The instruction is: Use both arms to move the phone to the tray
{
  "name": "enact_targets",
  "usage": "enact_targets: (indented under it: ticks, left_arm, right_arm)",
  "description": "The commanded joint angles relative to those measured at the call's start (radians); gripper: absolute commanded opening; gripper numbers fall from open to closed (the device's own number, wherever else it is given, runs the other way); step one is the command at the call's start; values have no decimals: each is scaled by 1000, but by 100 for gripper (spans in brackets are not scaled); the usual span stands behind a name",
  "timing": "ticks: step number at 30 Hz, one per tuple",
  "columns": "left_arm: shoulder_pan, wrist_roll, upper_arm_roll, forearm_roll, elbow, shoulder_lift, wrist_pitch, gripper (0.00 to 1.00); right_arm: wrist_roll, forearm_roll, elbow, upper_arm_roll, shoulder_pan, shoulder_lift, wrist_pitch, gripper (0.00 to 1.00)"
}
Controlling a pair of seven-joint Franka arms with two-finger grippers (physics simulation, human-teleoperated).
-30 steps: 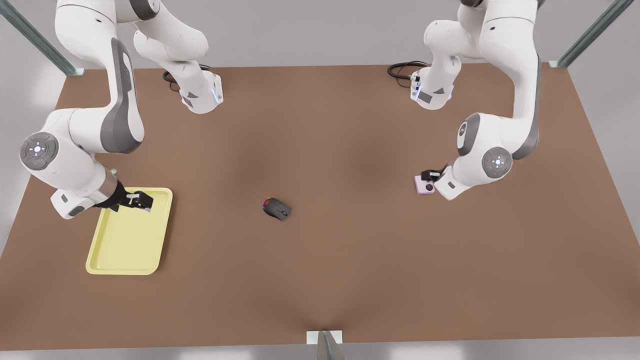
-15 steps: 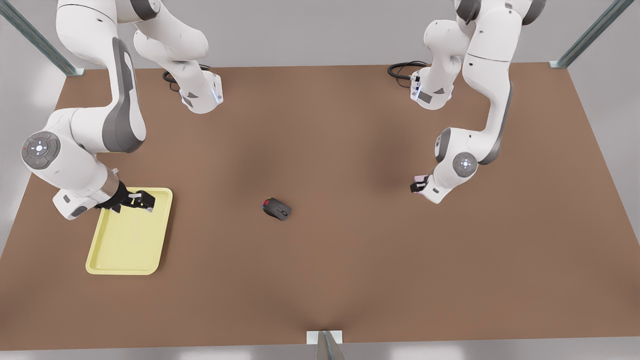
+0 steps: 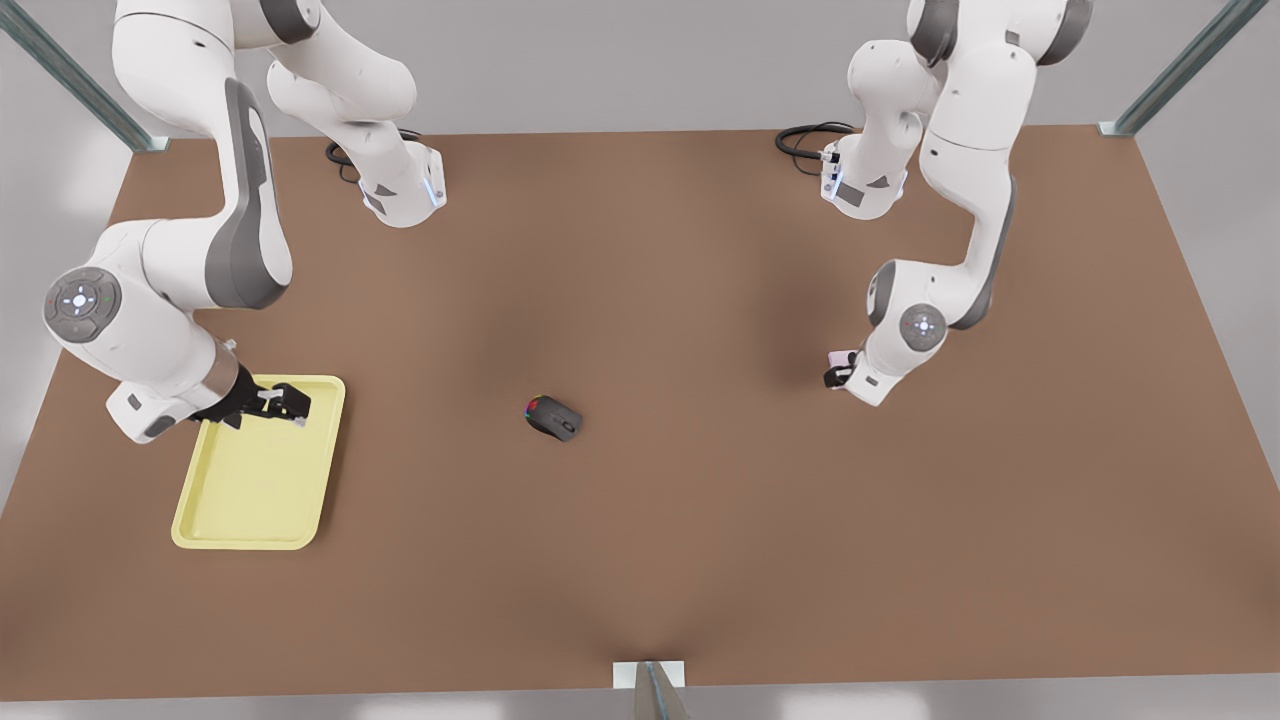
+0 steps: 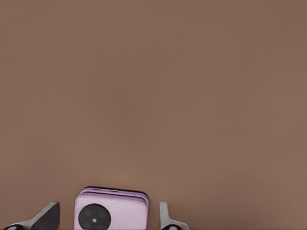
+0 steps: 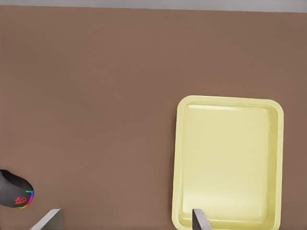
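Note:
The pale pink phone (image 4: 112,211) lies flat on the brown table, one black circle of its face in sight. My left gripper (image 4: 107,211) is open and straddles it, one finger on each side with a small gap. In the front view this gripper (image 3: 836,376) is at the right, and its wrist covers the phone (image 3: 838,356) except for a pink sliver. My right gripper (image 3: 286,404) is at the front view's left, open and holding nothing, over the far end of the pale yellow tray (image 3: 230,520). The right wrist view shows the tray (image 5: 229,163) beyond this gripper (image 5: 125,214).
A dark grey computer mouse (image 3: 553,418) with coloured lights lies mid-table between the arms, and also shows as the mouse (image 5: 15,194) in the right wrist view. Both arm bases and black cables (image 3: 805,140) sit at the table's far edge.
The left arm swung its wrist over the phone and came down, hiding most of it; in the last half second it barely moved. The right arm shifted only slightly over the tray.

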Motion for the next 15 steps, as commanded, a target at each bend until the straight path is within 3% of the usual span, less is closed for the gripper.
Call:
enact_targets:
  ticks: [1,15]
  left_arm:
    - [0,-30,0,4,0,15,60,100]
    - [0,-30,0,6,-39,12,63,100]
  right_arm:
    - [-13,1,7,0,-1,3,-2,100]
    - [-13,1,28,0,1,20,-11,100]
